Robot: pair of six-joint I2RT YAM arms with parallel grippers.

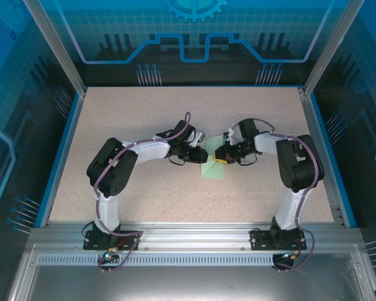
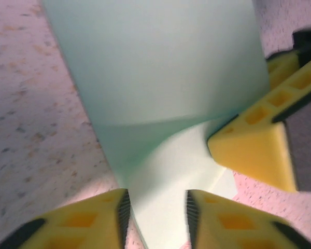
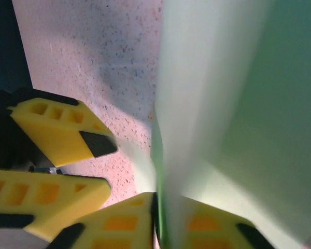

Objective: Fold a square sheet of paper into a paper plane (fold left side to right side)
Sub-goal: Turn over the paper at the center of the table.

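from above, the paper [image 1: 213,170] lies on the table [image 1: 144,113] between the left gripper [image 1: 201,154] and right gripper [image 1: 220,155]. left wrist: jaws stand partly apart astride the curled paper, pinching nothing. right wrist: jaws are clamped on a raised edge; light, limp and easily creased, it likely wants gentle pinches at its edges

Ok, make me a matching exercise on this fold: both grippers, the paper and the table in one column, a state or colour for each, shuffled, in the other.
1. left gripper
2. right gripper
3. square sheet of paper
4. table

A. speckled beige
B. pinched shut on the paper's edge
C. pale mint green, one side lifted and curved
D. jaws apart, paper between them

Pairs: 1-D, 2-B, 3-C, 4-A
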